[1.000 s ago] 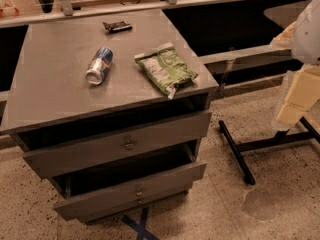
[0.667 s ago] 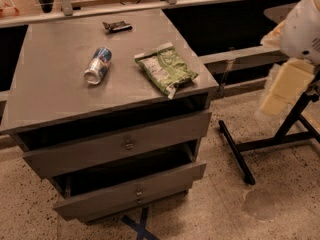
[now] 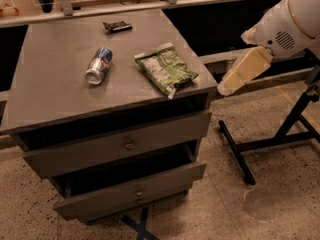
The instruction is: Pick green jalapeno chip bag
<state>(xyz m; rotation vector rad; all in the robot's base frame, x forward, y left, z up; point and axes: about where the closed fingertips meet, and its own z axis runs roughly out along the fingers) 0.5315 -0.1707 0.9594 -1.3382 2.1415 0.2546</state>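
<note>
1. Evidently, the approach was the step in hand: the green jalapeno chip bag (image 3: 166,69), a flat, crinkly green and white foil packet with pale sealed edges, lay untouched on the grey flat top of the drawer cabinet (image 3: 55,91).
2. It sat toward the right front corner of that top, lying flat, with its nearest corner close to the front edge.
3. The robot's cream-coloured gripper (image 3: 245,73), at the end of a white rounded arm (image 3: 290,24), hung off to the right of the cabinet, beyond its right edge and apart from the bag.
4. Whether the gripper was open or closed I could not tell from this view; it was touching nothing on the cabinet.
5. A blue and silver drink can (image 3: 98,65) lay on its side to the left of the bag, well clear of it, and a small dark flat object (image 3: 117,27) rested near the back edge.
6. Both grey drawers below stood partly pulled out, and a black metal stand (image 3: 280,134) stood on the speckled floor to the right.
7. By my judgement, the next move called for carrying the gripper leftward over the cabinet's right edge, setting it above the bag, and coming down on the bag, well away from the can.
</note>
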